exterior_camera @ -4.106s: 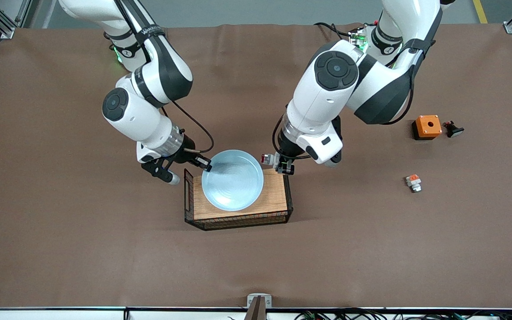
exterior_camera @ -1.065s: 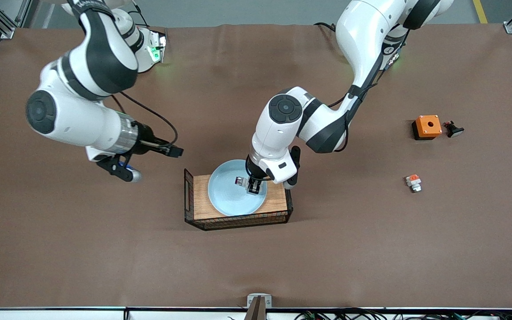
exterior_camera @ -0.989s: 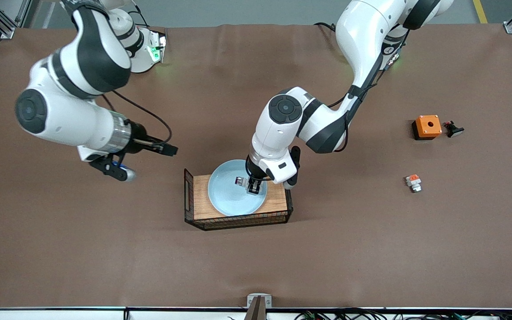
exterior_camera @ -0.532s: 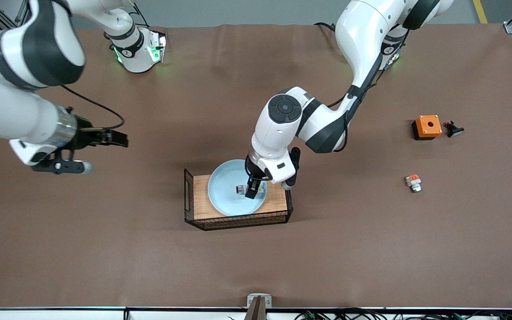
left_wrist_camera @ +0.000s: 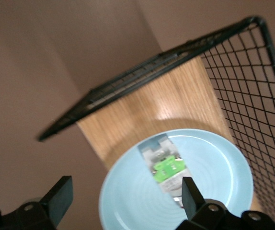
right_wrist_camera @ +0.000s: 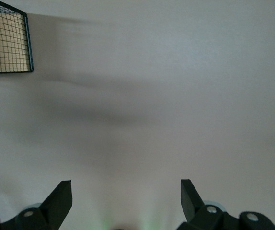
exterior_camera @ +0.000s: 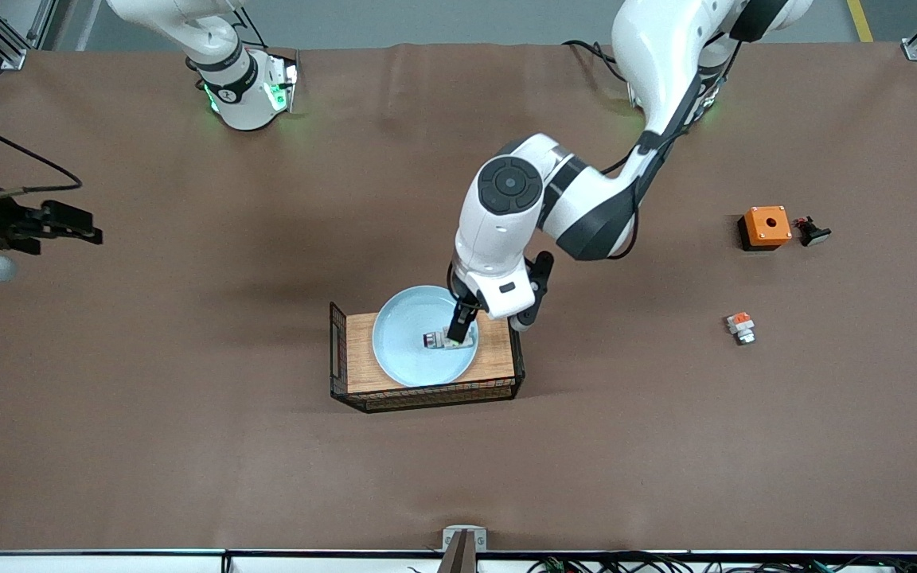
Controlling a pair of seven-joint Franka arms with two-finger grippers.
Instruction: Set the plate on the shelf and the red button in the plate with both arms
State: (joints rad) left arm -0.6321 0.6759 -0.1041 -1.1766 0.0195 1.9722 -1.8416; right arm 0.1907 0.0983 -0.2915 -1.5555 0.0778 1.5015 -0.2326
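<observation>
Red button (left_wrist_camera: 164, 166) on plate (left_wrist_camera: 214, 191), between spread left fingers (left_wrist_camera: 191, 196).

Black wire-mesh walls (exterior_camera: 337, 350) of the wooden tray hem the pale blue round plate (exterior_camera: 403, 350); the brown surface (exterior_camera: 188, 446) around lies open.

Brown table (exterior_camera: 188, 446) bearing tray (exterior_camera: 363, 374), orange box (exterior_camera: 766, 227)

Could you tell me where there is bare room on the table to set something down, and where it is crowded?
Bare cloth spreads between the wire tray and the camera's edge. It is crowded at the tray: the plate fills it, the red button lies on the plate, and the open left gripper hangs there. The open right gripper is over that arm's end.
</observation>
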